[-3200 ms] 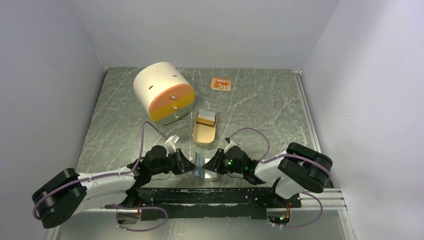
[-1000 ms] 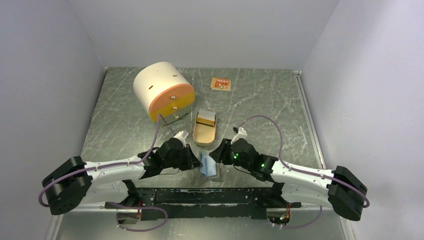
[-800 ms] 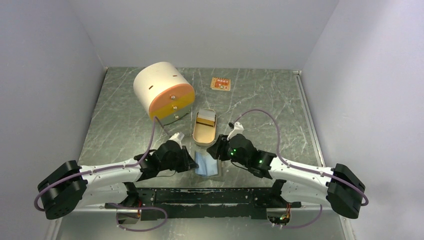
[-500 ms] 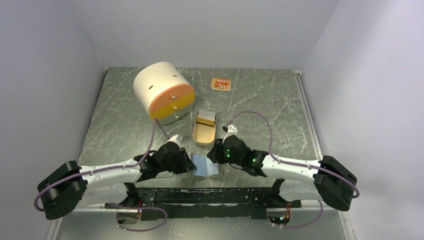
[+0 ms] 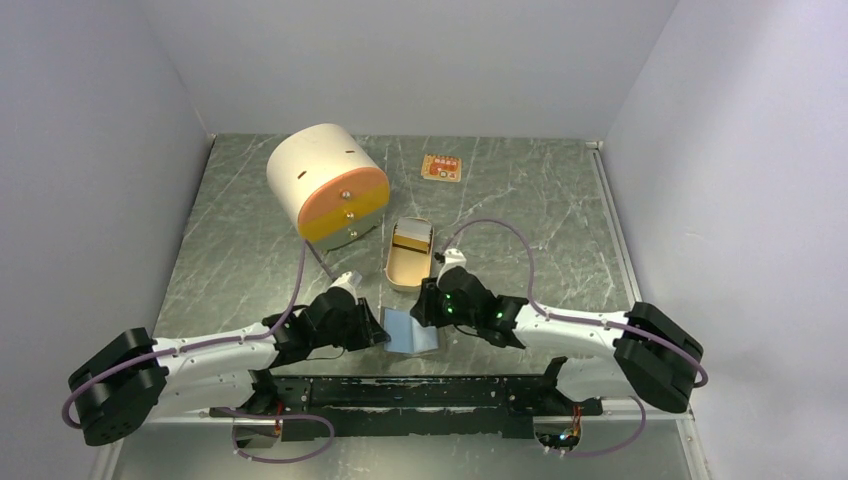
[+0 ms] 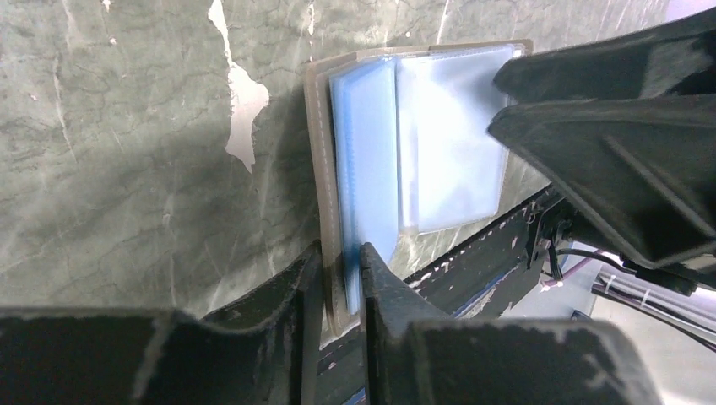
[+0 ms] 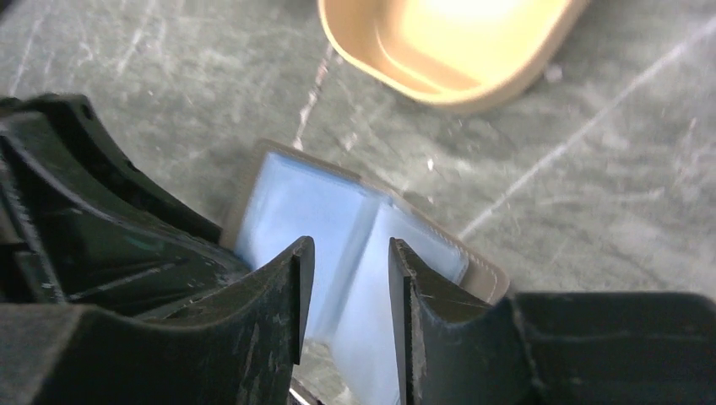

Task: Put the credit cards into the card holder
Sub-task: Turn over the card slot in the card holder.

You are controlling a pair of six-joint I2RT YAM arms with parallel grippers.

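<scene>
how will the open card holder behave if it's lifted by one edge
The card holder lies open and flat, so lifted by the edge that the left gripper straddles it would likely sag or fold at the spine. Its glossy clear sleeves look slippery, and it seems thin and light.

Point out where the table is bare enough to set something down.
Widest bare stretch: right of the tan tin and orange card, up to the right rail. A smaller one lies left of the white drum, by the left wall. Crowded: near centre, where left gripper and right gripper flank the card holder.
</scene>
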